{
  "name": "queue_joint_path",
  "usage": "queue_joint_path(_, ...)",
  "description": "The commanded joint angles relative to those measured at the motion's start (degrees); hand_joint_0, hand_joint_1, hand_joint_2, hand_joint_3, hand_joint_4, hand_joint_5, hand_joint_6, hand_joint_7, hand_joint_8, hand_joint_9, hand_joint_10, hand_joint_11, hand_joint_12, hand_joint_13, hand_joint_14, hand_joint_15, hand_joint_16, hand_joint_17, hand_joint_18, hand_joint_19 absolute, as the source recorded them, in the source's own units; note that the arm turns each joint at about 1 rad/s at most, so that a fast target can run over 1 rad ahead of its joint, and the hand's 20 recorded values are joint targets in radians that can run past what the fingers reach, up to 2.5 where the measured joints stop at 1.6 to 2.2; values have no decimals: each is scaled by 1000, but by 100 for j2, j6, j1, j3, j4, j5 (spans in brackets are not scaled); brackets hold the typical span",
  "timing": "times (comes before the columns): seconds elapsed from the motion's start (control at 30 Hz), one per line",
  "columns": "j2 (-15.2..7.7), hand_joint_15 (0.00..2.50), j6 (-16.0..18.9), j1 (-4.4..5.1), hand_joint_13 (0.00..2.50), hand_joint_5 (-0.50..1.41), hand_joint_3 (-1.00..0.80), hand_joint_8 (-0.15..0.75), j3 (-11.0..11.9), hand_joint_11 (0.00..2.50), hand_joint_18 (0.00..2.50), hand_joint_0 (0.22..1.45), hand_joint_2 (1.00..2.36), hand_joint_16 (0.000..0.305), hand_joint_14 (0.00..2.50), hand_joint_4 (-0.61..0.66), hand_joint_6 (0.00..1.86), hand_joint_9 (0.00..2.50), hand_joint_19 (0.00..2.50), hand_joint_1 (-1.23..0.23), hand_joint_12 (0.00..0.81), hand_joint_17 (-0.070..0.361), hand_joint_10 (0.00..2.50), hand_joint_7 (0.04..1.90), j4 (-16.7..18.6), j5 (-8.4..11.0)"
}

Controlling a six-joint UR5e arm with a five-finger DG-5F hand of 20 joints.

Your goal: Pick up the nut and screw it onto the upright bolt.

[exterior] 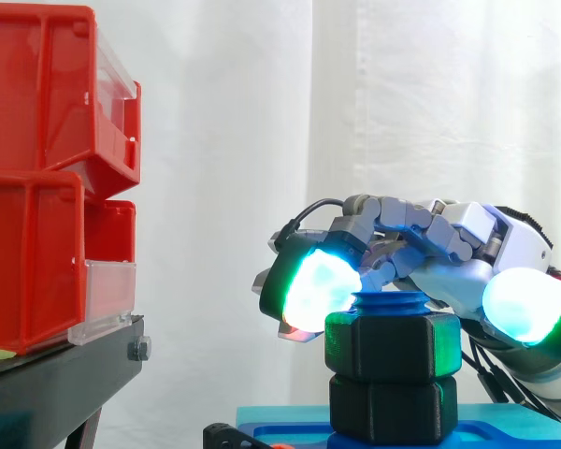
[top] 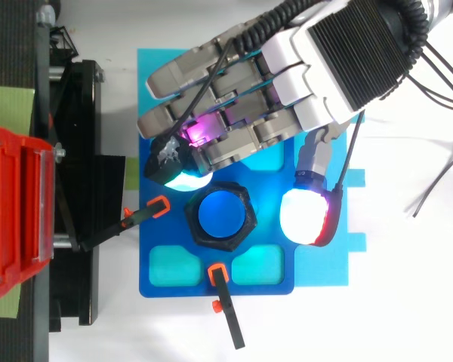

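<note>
Though seemingly untouched, nut (exterior: 393, 346) on bolt (exterior: 391, 304), between hand's (top: 287, 90) glowing pads (exterior: 320, 288).

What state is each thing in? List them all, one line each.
nut: on the bolt, whose top shows above it
bolt: upright on the blue plate
lower hex piece: under the nut, on the plate
hand: at the nut; not gripping it
clamps: set on the plate's edges
red bins: stacked on the black stand
</note>
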Motion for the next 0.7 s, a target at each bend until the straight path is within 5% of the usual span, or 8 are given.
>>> queue_joint_path(0.0, -5, 0, 1, -14, 720, -14, -500, 241, 4, 0, 508, 459, 1000, 27, 0, 189, 505, 896, 122, -115, 227, 61, 0, 1348, 24, -16)
queue_joint_path(0.13, 4, 0, 1, -14, 722, -19, -500, 243, 4, 0, 513, 460, 1000, 27, 0, 187, 505, 900, 123, -116, 226, 61, 0, 1338, 24, -16)
queue_joint_path(0.27, 4, 0, 1, -14, 698, -55, -500, 230, 13, 0, 491, 459, 1000, 28, 0, 243, 504, 890, 123, -119, 221, 64, 0, 939, 24, -16)
queue_joint_path(0.4, 4, 0, 80, 48, 661, -83, -500, 217, 83, 0, 441, 458, 1000, 29, 0, 192, 502, 854, 106, -120, 216, 65, 0, 737, 7, 19)
queue_joint_path(0.67, -5, 0, 98, 188, 598, -98, -500, 201, 206, 0, 355, 456, 1000, 28, 0, 184, 501, 794, 62, -119, 220, 64, 0, 640, -72, 142)
